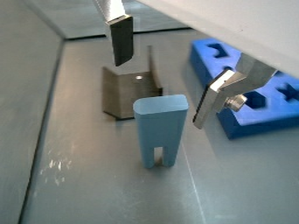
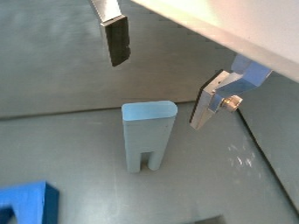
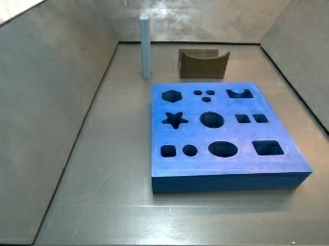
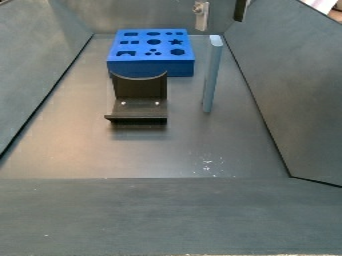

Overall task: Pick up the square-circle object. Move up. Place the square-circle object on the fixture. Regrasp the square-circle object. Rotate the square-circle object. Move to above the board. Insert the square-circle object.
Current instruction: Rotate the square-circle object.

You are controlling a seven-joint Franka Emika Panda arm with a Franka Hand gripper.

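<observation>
A: Side view, left to right — square-circle object (image 3: 145, 46) upright on the grey floor near the back wall, then the fixture (image 3: 199, 64) just beside it, apart, not touching. Board (image 3: 221, 134) flat in front of both, dark holes up.

B: Confirmed from the opposite side view. Board (image 4: 151, 52) at the back left, fixture (image 4: 138, 96) in front of it, square-circle object (image 4: 210, 72) standing alone to the right, near the board's right edge. Gripper (image 4: 221, 11) barely in frame at the top, above the object.

A: Wrist views — gripper (image 1: 163, 66) hanging over the object, jaws spread wide, holding nothing. One finger (image 1: 121, 39) above the fixture (image 1: 126, 90), its partner (image 1: 215, 98) toward the board (image 1: 249, 86).

B: Same here: gripper (image 2: 162, 76) open, pad (image 2: 117, 40) clear of everything. Square-circle object (image 2: 149, 136) below and between the fingers, untouched — slotted end down on the floor, rounded-square end up. Corner of the board (image 2: 26, 202) at the frame edge.

A: Object (image 1: 159, 131) not in the fixture, not in the board.
</observation>
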